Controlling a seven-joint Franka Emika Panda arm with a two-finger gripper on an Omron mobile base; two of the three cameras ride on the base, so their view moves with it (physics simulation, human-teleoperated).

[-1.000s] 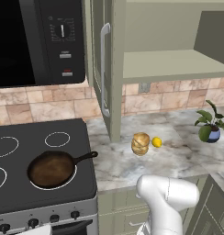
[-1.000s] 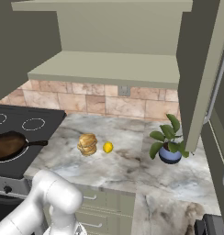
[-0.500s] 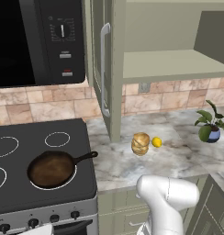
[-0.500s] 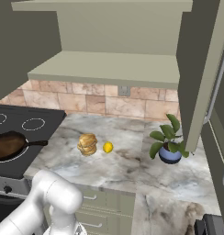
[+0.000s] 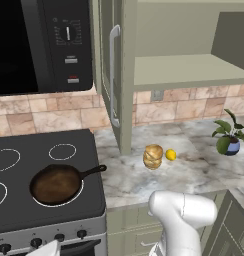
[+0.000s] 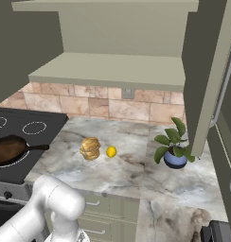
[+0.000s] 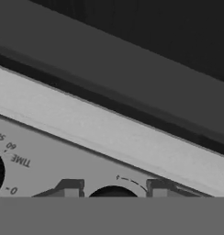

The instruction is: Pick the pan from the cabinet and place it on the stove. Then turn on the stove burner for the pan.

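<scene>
- I judge the placing done: the pan [image 5: 56, 183] sits on the stove [image 5: 24, 210], over its large ring burner, handle pointing right toward the desk [image 5: 194, 170].
- The step in hand is the burner knob.
- In the hand view my end effector [image 7: 113, 189] is right up against the silver front strip [image 7: 109, 133], its two finger tips straddling a dark knob [image 7: 111, 193], parted about as wide as it; whether they grip it I cannot tell.
- The pan lies above and behind the end effector, on the glass.
- Next, I'd pinch and twist that knob.
</scene>
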